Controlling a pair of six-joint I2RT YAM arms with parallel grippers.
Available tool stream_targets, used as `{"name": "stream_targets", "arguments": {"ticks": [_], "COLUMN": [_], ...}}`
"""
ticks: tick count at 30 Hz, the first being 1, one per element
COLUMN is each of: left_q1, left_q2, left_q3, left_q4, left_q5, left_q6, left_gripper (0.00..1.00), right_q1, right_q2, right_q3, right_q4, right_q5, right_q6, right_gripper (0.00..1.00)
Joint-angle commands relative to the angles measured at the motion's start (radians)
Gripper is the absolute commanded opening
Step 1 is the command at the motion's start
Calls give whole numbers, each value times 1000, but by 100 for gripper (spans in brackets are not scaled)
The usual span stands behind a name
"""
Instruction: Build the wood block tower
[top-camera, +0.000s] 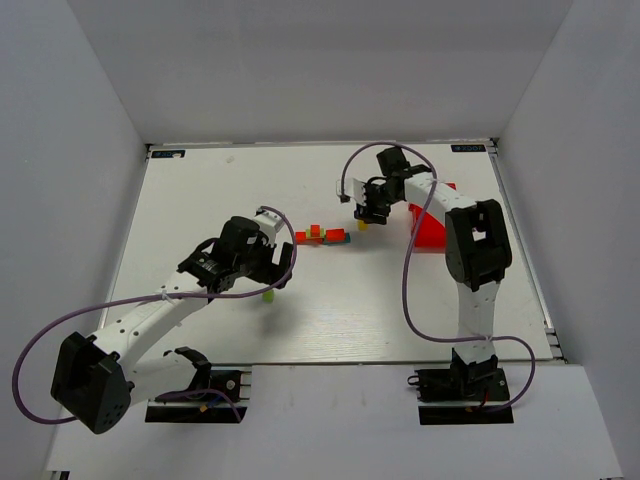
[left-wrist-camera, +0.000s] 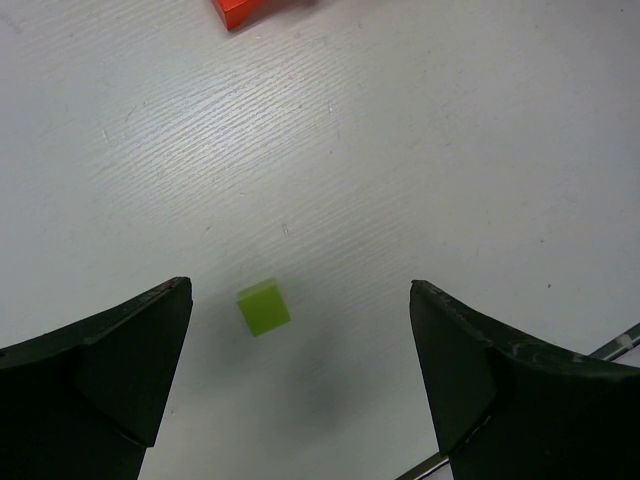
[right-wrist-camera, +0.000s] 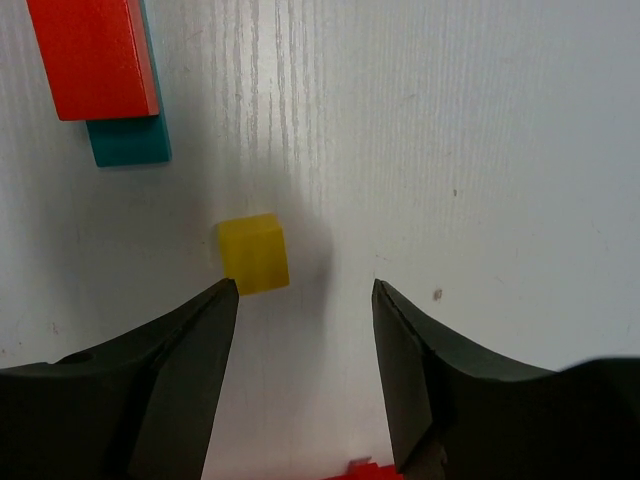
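The tower (top-camera: 322, 236) is a low stack at the table's middle: a red bar (right-wrist-camera: 93, 55) on a teal bar (right-wrist-camera: 130, 140), with a small red cube on a block beside them. A loose lime-green cube (top-camera: 268, 295) lies on the table; in the left wrist view it (left-wrist-camera: 263, 306) sits between the open fingers, nearer the left one. My left gripper (left-wrist-camera: 300, 287) is open and empty above it. A loose yellow cube (right-wrist-camera: 254, 253) lies just ahead of my open right gripper (right-wrist-camera: 305, 285), right of the tower (top-camera: 362, 226).
A red plastic tray (top-camera: 430, 225) stands right of the right gripper, and its edge shows at the bottom of the right wrist view (right-wrist-camera: 365, 470). A red block end (left-wrist-camera: 245, 10) shows at the top of the left wrist view.
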Motion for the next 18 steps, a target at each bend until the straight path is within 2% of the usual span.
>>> {"name": "stream_targets", "arguments": {"ticks": [1, 10, 11, 18], "left_q1": [3, 3, 3, 3], "left_q2": [-17, -17, -17, -17], "left_q3": [36, 36, 36, 36], "left_q4": [2, 2, 2, 2], "left_q5": [-8, -8, -8, -8], "left_q6": [-9, -9, -9, -9], "left_gripper": [100, 100, 100, 100], "right_q1": [0, -6, -8, -5], "right_q2": [21, 36, 41, 66], "right_q3": [50, 82, 80, 96], "right_q4": [-29, -73, -82, -116], "right_q5": [-26, -53, -56, -69], "right_q6": [-25, -53, -54, -86], "right_gripper": [62, 66, 76, 76]}}
